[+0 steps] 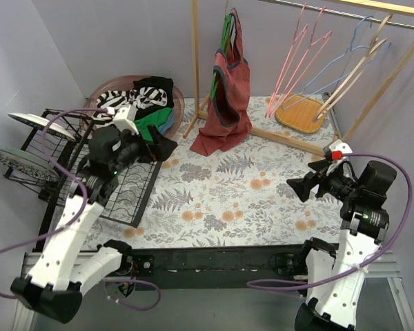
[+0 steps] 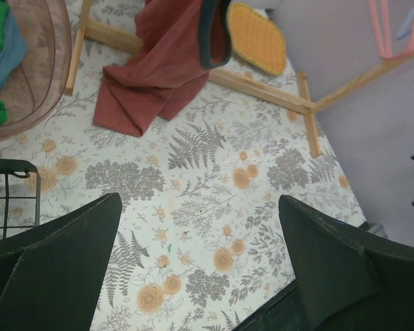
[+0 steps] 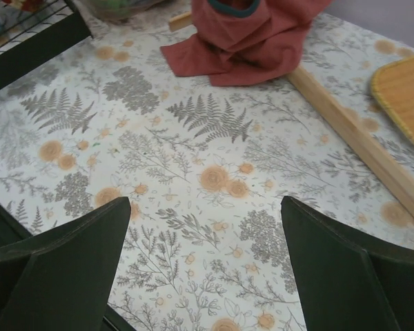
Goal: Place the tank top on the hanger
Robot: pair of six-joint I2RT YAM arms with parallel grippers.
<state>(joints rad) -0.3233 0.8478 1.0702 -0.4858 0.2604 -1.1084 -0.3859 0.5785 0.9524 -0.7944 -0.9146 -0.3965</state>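
1. Step, as I judge it: the very start, pickup not begun. Tank top [image 1: 117, 98] lies crumpled in the basket [image 2: 50, 55] at the bench's [image 1: 228, 200] far-left corner, beside a green garment [image 1: 150, 123]. Pink hanger [image 2: 379, 31] hangs bare on the rail [image 1: 195, 55], far right, well apart from the top.
2. Left fingers [image 2: 69, 262] are spread wide and empty, over the bench just beside the basket. Right fingers [image 3: 62, 255] are likewise spread and empty, over the bench's right side.
3. Next move, my read:
   - Left side is nearest, so reach into the basket.
   - Pinch striped cloth only, not the green next to it, ideally at a strap or the neckline.
   - Right side is better placed for the hanger.
4. Count, big to small:
   - bench 1
   - rail 1
   - wire rack [image 1: 127, 189] 1
   - basket 1
   - red top [image 1: 228, 96] 1, hung on the rail
   - tank top 1
   - green garment 1
   - hangers: pink apparently 2 (wires overlap, not certain)
   - blue hanger [image 2: 406, 26] 1
   - wooden hanger [image 1: 352, 79] 1
   - mat [image 1: 300, 116] 1
   - plates [image 1: 34, 118] 2, by the wire rack
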